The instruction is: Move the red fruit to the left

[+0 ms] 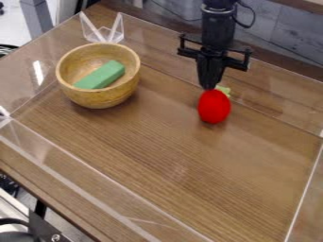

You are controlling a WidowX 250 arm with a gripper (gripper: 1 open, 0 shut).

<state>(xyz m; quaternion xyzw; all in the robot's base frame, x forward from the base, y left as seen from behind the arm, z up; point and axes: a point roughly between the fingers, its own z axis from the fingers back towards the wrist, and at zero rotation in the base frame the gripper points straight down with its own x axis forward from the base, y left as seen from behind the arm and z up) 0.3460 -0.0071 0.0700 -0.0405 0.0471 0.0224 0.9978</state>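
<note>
The red fruit [213,108] is a small bright red strawberry-like toy with a tiny green top. It rests on the wooden table, right of centre. My gripper [212,85] points straight down directly over it. Its dark fingers are together in a narrow tip that meets the fruit's top next to the green leaf. Whether the tip pinches anything is hidden by the fingers themselves.
A wooden bowl [70,87] holding a green rectangular block [100,75] stands at the left. Clear plastic walls [38,161] ring the wooden table [164,161]. Bare wood lies between the bowl and the fruit.
</note>
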